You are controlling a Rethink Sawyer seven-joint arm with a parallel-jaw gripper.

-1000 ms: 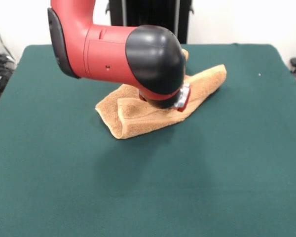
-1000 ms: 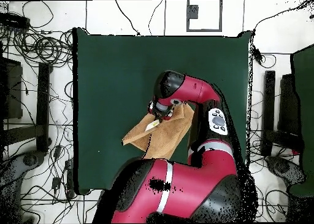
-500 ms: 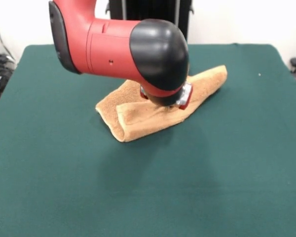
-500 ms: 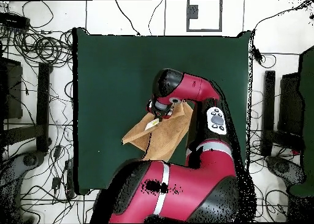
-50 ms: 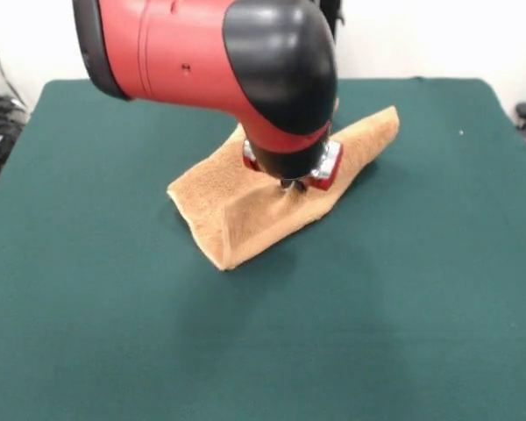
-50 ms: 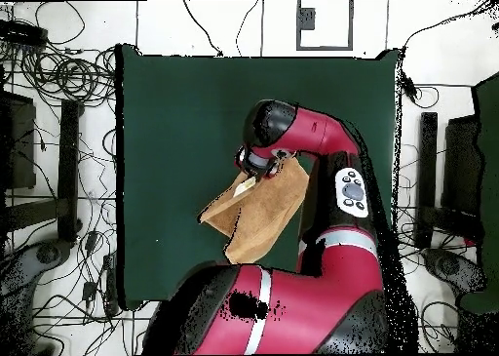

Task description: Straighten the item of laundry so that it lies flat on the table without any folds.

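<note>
- The orange-tan towel (image 5: 245, 210) lies a little above the middle of the front view, on the dark green surface (image 5: 403, 298), which spreads far wider than the cloth on every side.
- The towel is not flat: its middle is drawn up into a peak under the arm, and the cloth falls away from there like a small tent.
- One corner reaches toward the upper right of the front view, ending near the wrist; the lower end comes to a folded edge pointing at the bottom centre of the frame.
- The red and black arm (image 5: 210, 53) fills the upper middle of the front view, its black elbow cap hanging right over the towel.
- The pincer (image 5: 291, 186) comes down from the wrist onto the raised peak of cloth; only its tips show below the red and silver collar, and they seem pinched on the towel, with the fabric gathered up to them.
- In the overhead view the towel (image 6: 255, 216) sits at the centre of the frame, partly under the arm (image 6: 312, 138), with a pale label patch showing near the wrist.
- Cables lie on the floor around the surface in the overhead view.
</note>
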